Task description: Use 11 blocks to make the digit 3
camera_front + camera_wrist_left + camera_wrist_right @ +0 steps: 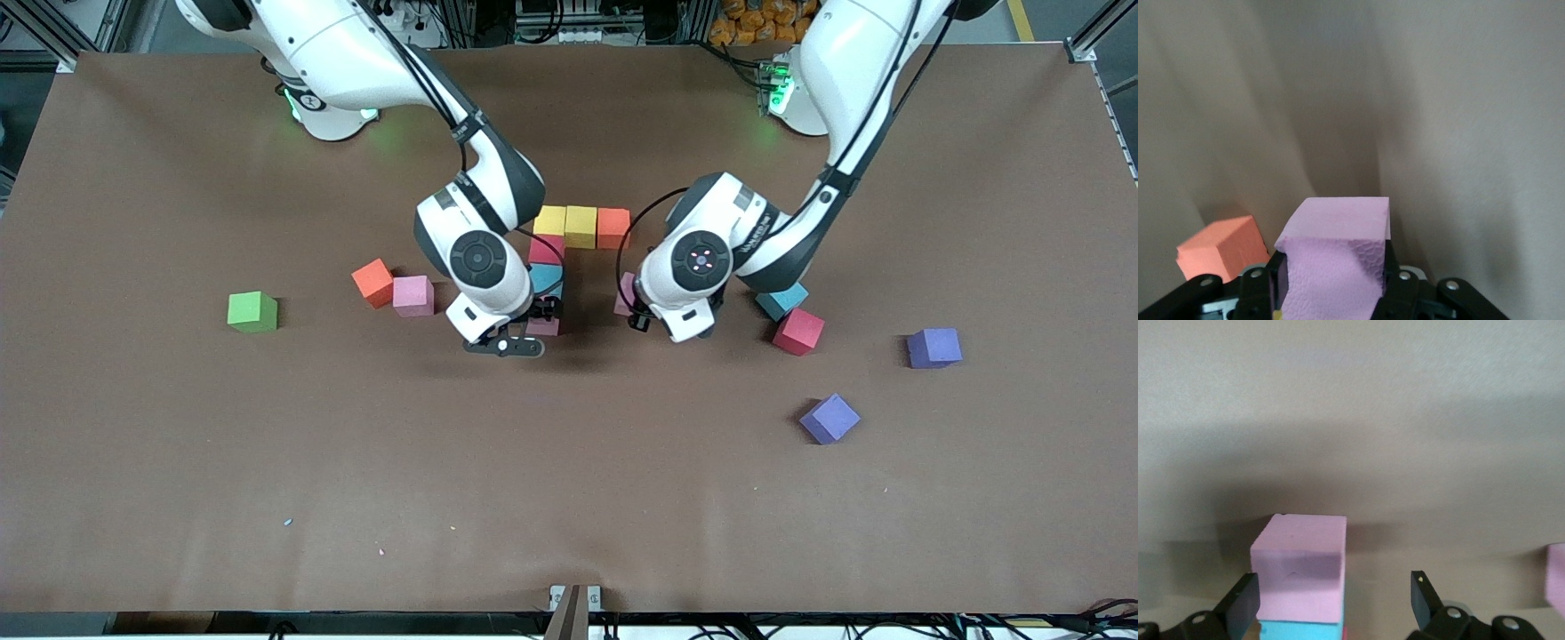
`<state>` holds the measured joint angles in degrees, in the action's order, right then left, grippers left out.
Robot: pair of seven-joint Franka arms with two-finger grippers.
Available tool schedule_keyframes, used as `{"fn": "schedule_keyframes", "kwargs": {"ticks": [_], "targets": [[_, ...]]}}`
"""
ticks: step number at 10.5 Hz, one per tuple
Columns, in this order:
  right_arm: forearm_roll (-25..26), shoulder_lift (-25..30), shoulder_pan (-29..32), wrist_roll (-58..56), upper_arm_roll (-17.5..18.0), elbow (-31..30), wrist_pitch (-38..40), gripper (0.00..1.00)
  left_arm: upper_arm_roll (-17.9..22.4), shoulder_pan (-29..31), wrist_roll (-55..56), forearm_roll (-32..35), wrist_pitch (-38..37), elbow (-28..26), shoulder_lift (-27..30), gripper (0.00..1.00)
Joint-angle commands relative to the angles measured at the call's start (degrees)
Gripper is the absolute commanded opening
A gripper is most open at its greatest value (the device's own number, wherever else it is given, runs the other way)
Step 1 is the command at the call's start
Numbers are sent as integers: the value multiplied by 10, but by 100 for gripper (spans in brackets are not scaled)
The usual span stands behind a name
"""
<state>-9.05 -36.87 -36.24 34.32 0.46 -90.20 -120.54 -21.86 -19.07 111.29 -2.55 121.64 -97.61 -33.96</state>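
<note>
No readable text, it seems.

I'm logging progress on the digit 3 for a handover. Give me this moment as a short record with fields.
left tool: shut on held pink cube, over the table beside the figure
right tool: open, fingers either side of column pink cube
top bar: first yellow cube, second yellow cube, orange-red cube
column: column red cube, column blue cube, then column pink cube
loose: orange cube, loose pink cube, loose blue cube, loose red cube, two purple cubes, green cube
</note>
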Motion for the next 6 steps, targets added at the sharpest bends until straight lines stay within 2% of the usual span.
{"fn": "schedule_keyframes", "kwargs": {"ticks": [1, 3, 6], "targets": [[-15, 15, 11, -56, -15, -6, 31, 100, 2, -25, 74, 5, 4, 37, -28, 0], [-14, 36, 11, -84, -27, -42, 42, 100, 2, -41, 109, 10, 4, 37, -34, 0], [-14, 93, 13, -157, -51, -155, -7, 100, 6, -49, 152, 7, 10, 35, -36, 0]]}}
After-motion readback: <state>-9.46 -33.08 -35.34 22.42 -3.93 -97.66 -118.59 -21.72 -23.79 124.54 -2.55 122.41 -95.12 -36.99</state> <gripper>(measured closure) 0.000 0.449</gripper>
